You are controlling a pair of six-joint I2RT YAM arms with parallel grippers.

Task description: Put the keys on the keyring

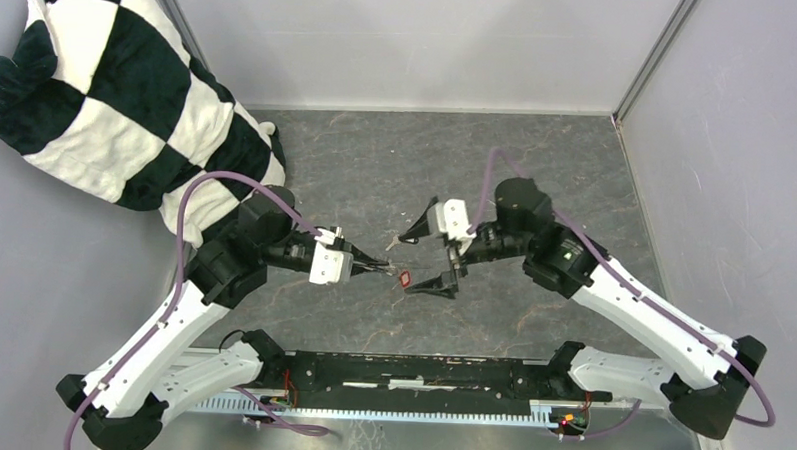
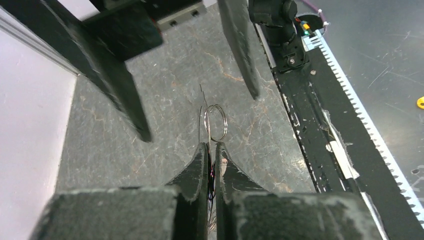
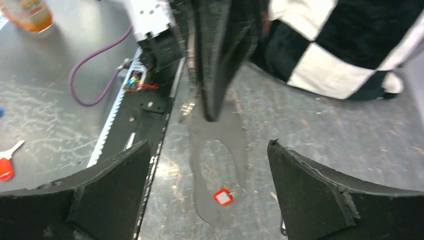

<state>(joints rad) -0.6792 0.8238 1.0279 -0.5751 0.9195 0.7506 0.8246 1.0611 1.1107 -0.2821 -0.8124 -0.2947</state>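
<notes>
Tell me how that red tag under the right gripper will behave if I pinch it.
The red tag looks small and flat on the table, so it is probably light and may skid rather than lift. It seems stiff plastic, unlikely to bend. The open right gripper frames it.

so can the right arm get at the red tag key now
Probably yes: the right gripper is open, and the red tag key lies uncovered on the table just below, framed between its jaws.

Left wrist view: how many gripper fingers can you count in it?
4. Two belong to the left gripper, at the bottom centre, pressed together on a small metal ring. Two belong to the right gripper, at the top, spread wide apart. None seems hidden.
</notes>
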